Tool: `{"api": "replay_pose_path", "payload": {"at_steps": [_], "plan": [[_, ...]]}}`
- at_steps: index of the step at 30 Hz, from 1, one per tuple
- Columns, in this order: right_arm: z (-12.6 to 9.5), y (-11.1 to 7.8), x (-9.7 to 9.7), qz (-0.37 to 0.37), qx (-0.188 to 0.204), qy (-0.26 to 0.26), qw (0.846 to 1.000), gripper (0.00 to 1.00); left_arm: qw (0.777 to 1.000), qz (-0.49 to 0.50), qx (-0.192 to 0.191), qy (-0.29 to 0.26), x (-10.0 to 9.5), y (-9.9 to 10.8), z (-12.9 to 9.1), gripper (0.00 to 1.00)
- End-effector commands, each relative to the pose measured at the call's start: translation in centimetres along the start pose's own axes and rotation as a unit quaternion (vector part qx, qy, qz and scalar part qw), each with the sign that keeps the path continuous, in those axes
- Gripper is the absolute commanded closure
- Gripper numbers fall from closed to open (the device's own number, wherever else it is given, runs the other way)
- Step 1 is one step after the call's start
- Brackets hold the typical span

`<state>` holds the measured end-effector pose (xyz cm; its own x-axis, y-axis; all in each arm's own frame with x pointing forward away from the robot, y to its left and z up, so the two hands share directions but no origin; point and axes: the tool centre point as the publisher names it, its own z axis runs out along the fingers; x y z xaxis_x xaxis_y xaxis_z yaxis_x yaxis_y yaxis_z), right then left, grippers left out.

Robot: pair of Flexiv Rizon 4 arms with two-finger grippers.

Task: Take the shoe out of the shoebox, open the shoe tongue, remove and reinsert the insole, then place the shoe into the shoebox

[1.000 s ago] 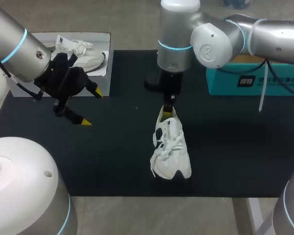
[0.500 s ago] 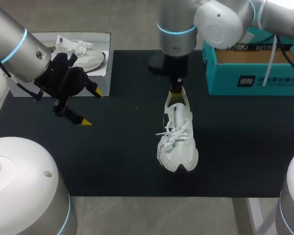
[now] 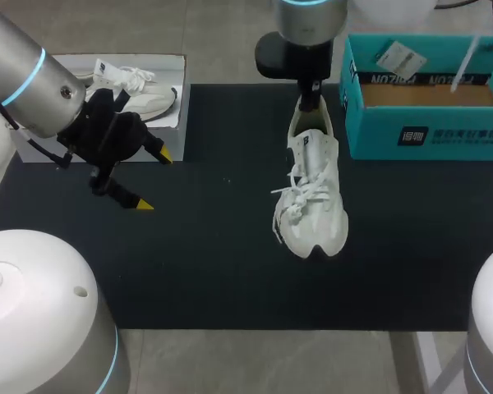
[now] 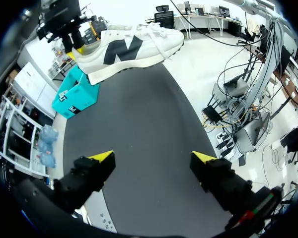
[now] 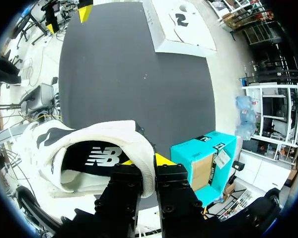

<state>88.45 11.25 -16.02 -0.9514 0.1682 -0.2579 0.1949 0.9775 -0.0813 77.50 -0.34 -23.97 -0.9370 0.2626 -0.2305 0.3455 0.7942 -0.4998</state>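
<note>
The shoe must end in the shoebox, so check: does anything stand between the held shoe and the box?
Nothing visible does. The right hand grips the shoe by its heel, beside the open shoebox; only the box's own side wall lies between.

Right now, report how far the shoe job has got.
Done: the shoe is out of the shoebox. In hand: the right gripper holds it by the heel beside the shoebox, insole inside. The left gripper is open, empty. Left: at least setting the shoe into the shoebox; insole step unclear.
</note>
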Motion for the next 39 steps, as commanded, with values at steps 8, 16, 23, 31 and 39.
{"api": "replay_pose_path", "payload": {"at_steps": [8,16,23,31,39], "plan": [[-0.6,0.1,-0.4,0.000,0.003,0.005,1.000,1.00,1.000,0.000,-0.002,0.000,0.0,0.0,0.0,0.00],[-0.6,0.1,-0.4,0.000,0.003,0.005,1.000,1.00,1.000,0.000,-0.002,0.000,0.0,0.0,0.0,0.00],[0.0,-3.7,-2.7,0.018,-0.001,-0.007,1.000,1.00,1.000,0.000,-0.002,0.000,0.0,0.0,0.0,0.00],[0.9,-13.8,-9.3,0.053,0.009,-0.026,0.998,1.00,1.000,0.000,-0.002,0.000,0.0,0.0,0.0,0.00],[3.4,-22.7,-16.0,0.070,0.009,-0.038,0.997,1.00,1.000,0.000,-0.002,0.000,0.0,0.0,0.0,0.00]]}}
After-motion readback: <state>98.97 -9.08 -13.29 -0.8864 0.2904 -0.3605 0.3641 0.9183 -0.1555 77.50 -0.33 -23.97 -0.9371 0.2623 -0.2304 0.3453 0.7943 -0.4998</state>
